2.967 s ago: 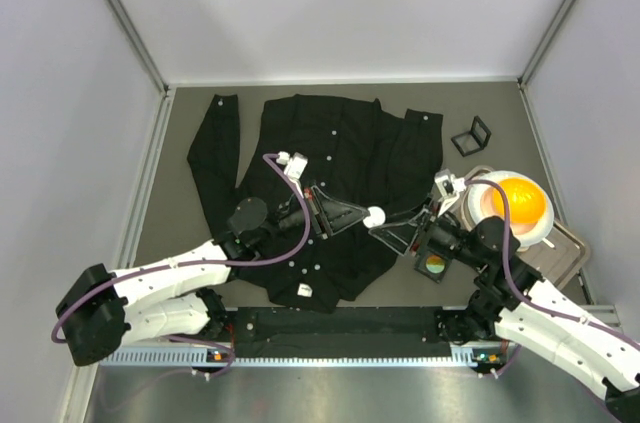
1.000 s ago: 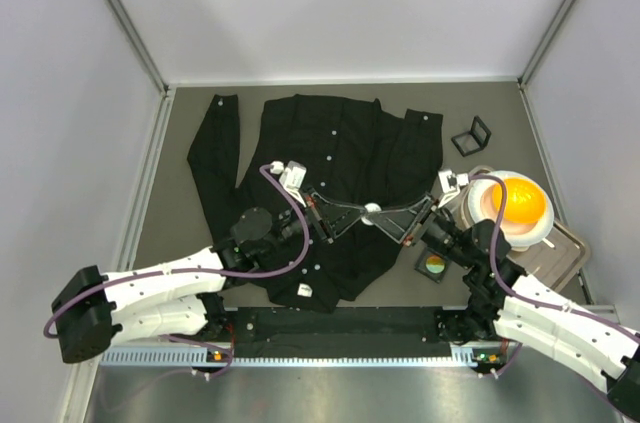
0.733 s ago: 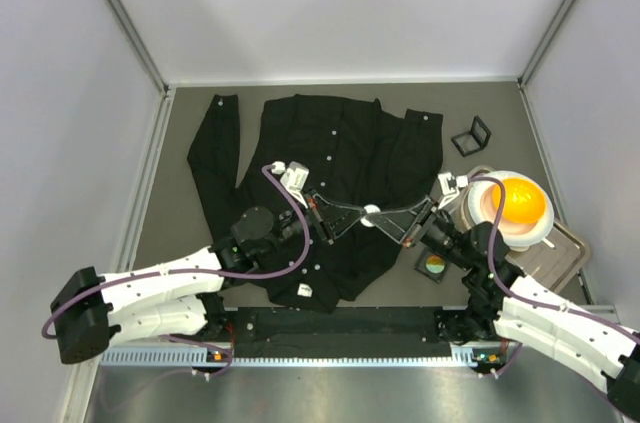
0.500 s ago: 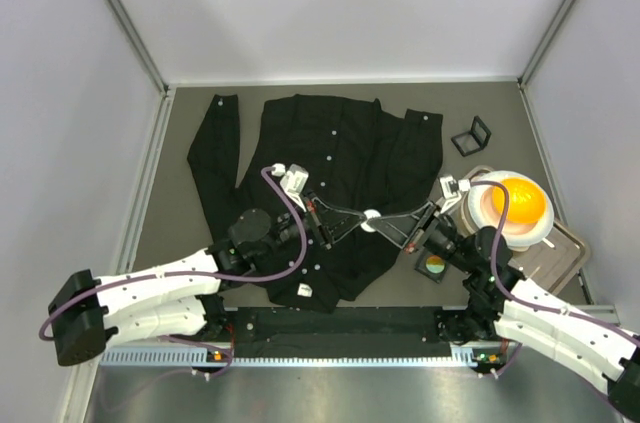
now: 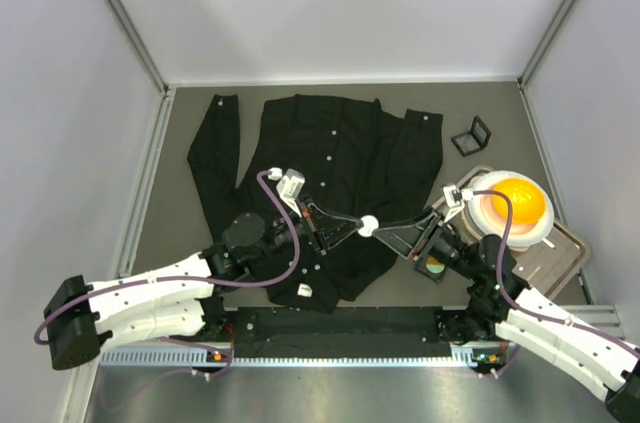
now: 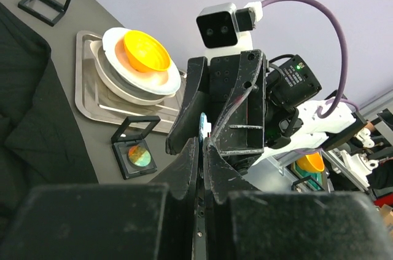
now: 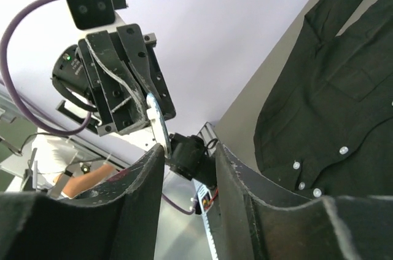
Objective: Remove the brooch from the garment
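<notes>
The garment (image 5: pixel 330 148) is a black button-up shirt spread flat on the grey table; it also shows in the right wrist view (image 7: pixel 331 88). My left gripper (image 5: pixel 362 224) is lifted above the shirt's right side and is shut on the brooch (image 5: pixel 369 226), a small white disc. In the left wrist view the closed gripper (image 6: pixel 202 143) pinches the brooch's thin edge (image 6: pixel 202 126). My right gripper (image 5: pixel 392 233) faces it tip to tip, jaws open. In the right wrist view the brooch (image 7: pixel 156 126) sits edge-on by the left fingertip of the open gripper (image 7: pixel 189 152).
A steel tray (image 5: pixel 570 243) at the right holds white plates and an orange bowl (image 5: pixel 518 203). A small black box with a coloured disc (image 5: pixel 433 265) lies below the right gripper. An open black frame (image 5: pixel 470 135) stands at the back right.
Both grippers and the brooch have shifted a little toward the near edge. The left gripper keeps the brooch; the right gripper's tips now sit slightly right of it.
</notes>
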